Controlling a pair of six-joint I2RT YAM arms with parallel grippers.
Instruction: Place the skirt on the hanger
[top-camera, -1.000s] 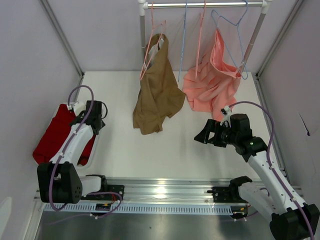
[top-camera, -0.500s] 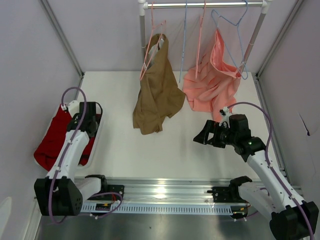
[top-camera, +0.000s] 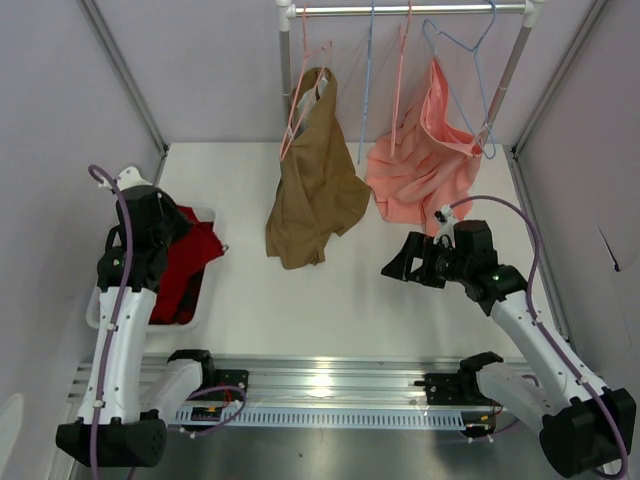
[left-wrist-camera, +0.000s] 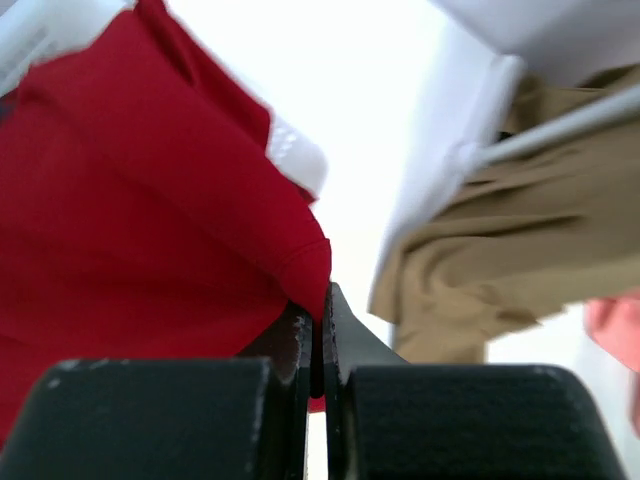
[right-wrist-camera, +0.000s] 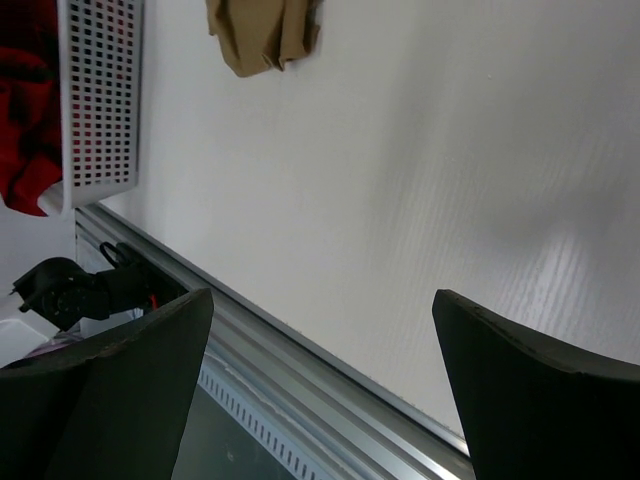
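The deep-red skirt (top-camera: 196, 250) is lifted partly out of a white basket (top-camera: 96, 308) at the left edge of the table. My left gripper (top-camera: 180, 238) is shut on a fold of the skirt (left-wrist-camera: 150, 200), and the cloth is pinched between the closed jaws of the left gripper (left-wrist-camera: 320, 312). The pale-pink wire hanger (top-camera: 297, 108) hangs on the rail at the back, by a tan garment (top-camera: 315, 185). My right gripper (top-camera: 396, 268) hovers over the right half of the table. In its wrist view the right gripper (right-wrist-camera: 320, 350) is open and holds nothing.
A salmon-pink garment (top-camera: 425, 165) hangs on the rail (top-camera: 410, 10) with another pink hanger (top-camera: 402, 70) and light-blue hangers (top-camera: 365, 90). The perforated basket (right-wrist-camera: 100, 100) shows in the right wrist view. A metal rail (top-camera: 330, 385) runs along the near table edge.
My left gripper has shut on the skirt in the basket and risen, pulling the red cloth up and rightward. My right arm has drifted slightly left.
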